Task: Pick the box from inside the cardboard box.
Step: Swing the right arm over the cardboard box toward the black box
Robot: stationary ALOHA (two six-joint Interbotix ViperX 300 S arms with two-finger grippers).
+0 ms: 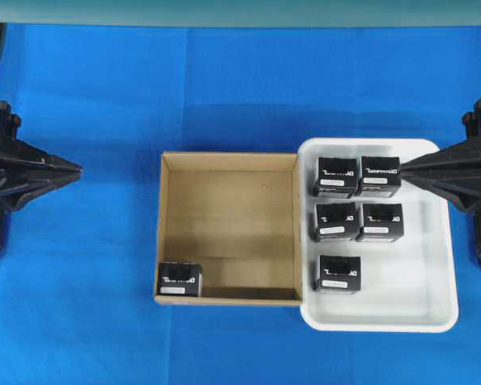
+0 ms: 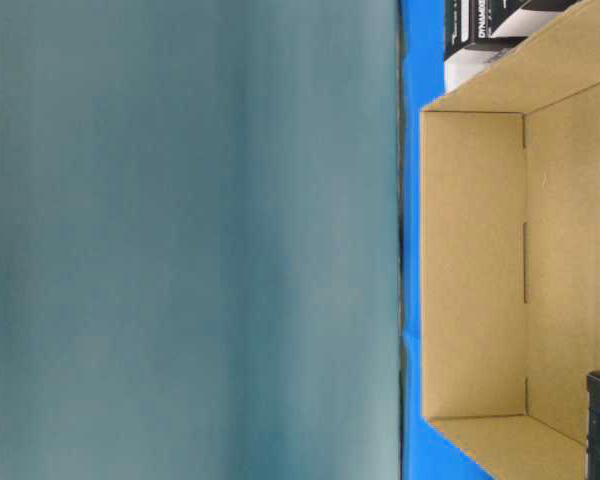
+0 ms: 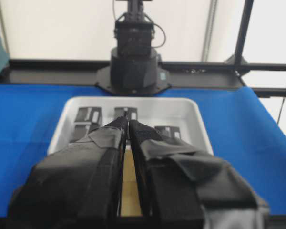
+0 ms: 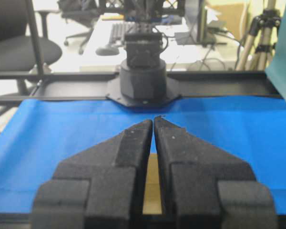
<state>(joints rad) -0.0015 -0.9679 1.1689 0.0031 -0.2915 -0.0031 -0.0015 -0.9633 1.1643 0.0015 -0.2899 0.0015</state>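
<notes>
Blue tabletop (image 1: 104,305): small black cuboid box (image 1: 180,279) in brown cardboard box's (image 1: 228,224) near-left corner; left gripper (image 1: 78,169) & right gripper (image 1: 402,168) both pinched closed, holding nothing.

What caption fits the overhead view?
One black box left in the cardboard box, five in the white tray; both grippers shut.

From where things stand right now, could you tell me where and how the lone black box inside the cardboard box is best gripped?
Probably from straight above. The box sits in the near-left corner of the cardboard box, close against two walls, so a side approach looks blocked. Its top is open. Fingers across its two free faces, toward the open floor, seem best.
</notes>
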